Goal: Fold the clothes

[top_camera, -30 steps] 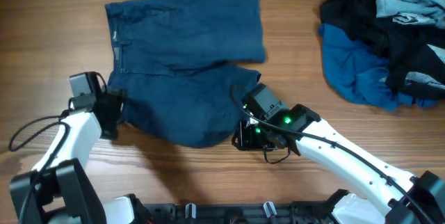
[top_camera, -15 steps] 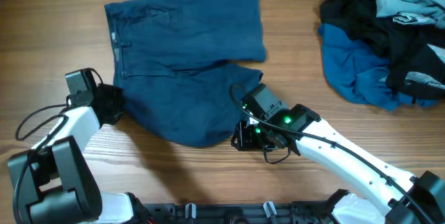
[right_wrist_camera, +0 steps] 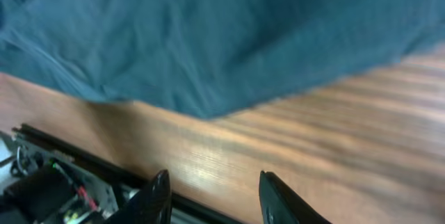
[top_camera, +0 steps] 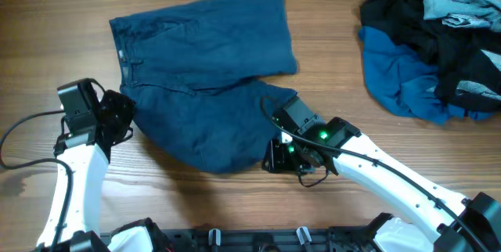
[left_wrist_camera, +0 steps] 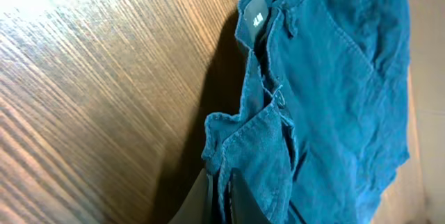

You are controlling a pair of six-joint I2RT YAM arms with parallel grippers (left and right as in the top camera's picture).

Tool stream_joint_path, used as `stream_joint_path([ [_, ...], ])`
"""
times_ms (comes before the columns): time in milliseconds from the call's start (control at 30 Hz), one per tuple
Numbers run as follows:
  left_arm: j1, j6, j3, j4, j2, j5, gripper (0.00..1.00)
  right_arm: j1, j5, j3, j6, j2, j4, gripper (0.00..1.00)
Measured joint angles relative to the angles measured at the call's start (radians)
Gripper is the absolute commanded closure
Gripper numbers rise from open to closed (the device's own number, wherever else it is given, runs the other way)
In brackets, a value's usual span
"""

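Note:
The dark navy shorts (top_camera: 203,72) lie spread on the wooden table (top_camera: 47,33), waistband to the left and the two legs pointing right. My left gripper (top_camera: 121,119) is shut on the lower waistband corner. The left wrist view shows a fold of that waistband (left_wrist_camera: 243,140) pinched in the left gripper (left_wrist_camera: 224,197). My right gripper (top_camera: 271,156) sits at the hem of the nearer leg. In the right wrist view the right gripper (right_wrist_camera: 217,197) is open over bare wood, with the shorts' (right_wrist_camera: 208,36) edge just ahead.
A heap of other clothes (top_camera: 430,41), mid-blue, black and pale denim, lies at the back right. A black rail (top_camera: 235,240) runs along the table's front edge, close under the right gripper. A white label (left_wrist_camera: 253,19) shows inside the waistband.
My left gripper has shut on the waistband corner and lifted it, and the shorts have shifted left. The right arm has barely moved.

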Motion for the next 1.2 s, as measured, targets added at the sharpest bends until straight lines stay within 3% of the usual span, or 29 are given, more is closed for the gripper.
stream_joint_path([
  [133, 0.000, 0.013, 0.000, -0.009, 0.004, -0.013, 0.96, 0.000, -0.033, -0.012, 0.096, 0.000, -0.047, 0.57],
  [300, 0.000, 0.016, 0.000, -0.010, 0.016, -0.024, 0.96, 0.000, -0.019, -0.091, 0.117, 0.002, 0.236, 0.57],
  [533, 0.000, 0.016, 0.000, -0.010, 0.016, -0.035, 0.96, -0.003, 0.006, -0.132, 0.040, 0.172, 0.379, 0.58],
  [567, 0.000, 0.016, 0.000, -0.010, 0.016, -0.035, 0.96, -0.007, 0.006, -0.132, 0.025, 0.182, 0.386, 0.64],
  [633, 0.000, 0.016, 0.000, -0.010, 0.016, -0.035, 0.96, -0.038, 0.006, -0.132, -0.014, 0.187, 0.404, 0.90],
  [667, 0.000, 0.016, 0.000, -0.010, 0.016, -0.035, 0.96, -0.055, 0.007, -0.131, -0.023, 0.187, 0.409, 0.96],
  [833, 0.000, 0.016, 0.000, -0.013, 0.016, -0.036, 0.96, -0.118, 0.012, -0.057, -0.055, 0.187, 0.385, 0.95],
  [967, 0.000, 0.017, 0.000, -0.018, 0.017, -0.050, 0.96, -0.119, 0.050, 0.200, -0.136, 0.187, 0.211, 0.95],
  [1067, 0.000, 0.018, 0.000, -0.018, 0.017, -0.058, 0.96, -0.119, 0.088, 0.321, -0.178, 0.184, 0.174, 0.96],
  [1133, 0.000, 0.019, 0.000, -0.018, 0.017, -0.061, 0.96, -0.119, 0.100, 0.362, -0.193, 0.178, 0.117, 0.88],
  [1200, 0.000, 0.019, 0.000, -0.018, 0.017, -0.064, 0.96, -0.119, 0.098, 0.361, -0.201, 0.178, 0.013, 0.69],
])
